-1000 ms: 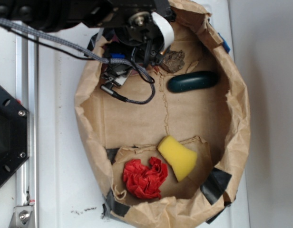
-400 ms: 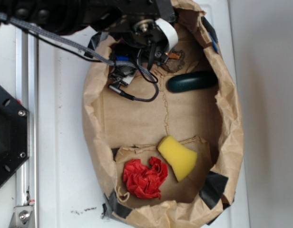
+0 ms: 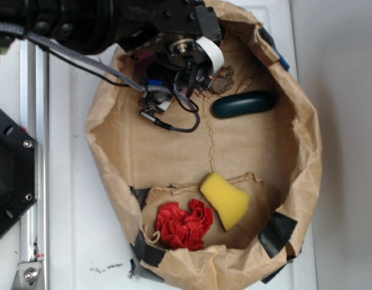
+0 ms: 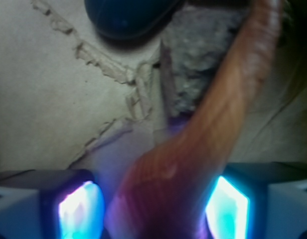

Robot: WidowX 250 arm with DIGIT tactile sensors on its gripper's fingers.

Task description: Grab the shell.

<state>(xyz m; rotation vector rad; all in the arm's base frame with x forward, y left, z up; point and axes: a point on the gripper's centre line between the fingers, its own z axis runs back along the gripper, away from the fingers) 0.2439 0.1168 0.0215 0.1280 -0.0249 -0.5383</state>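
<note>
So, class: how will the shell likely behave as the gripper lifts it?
The shell looks rigid, so it should keep its shape. Its smooth, glossy, tapering body sits between the gripper pads, so it may slip or pivot. The long thin end points away toward the rock, so it might swing and could chip if knocked.

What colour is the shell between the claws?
Orange-tan shell, clearest in the wrist view.

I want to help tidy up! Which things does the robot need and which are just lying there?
Needed: the shell, between the jaws of the gripper.

Just lying there: rock, dark green thing, yellow sponge, red cloth, paper bag.
</note>
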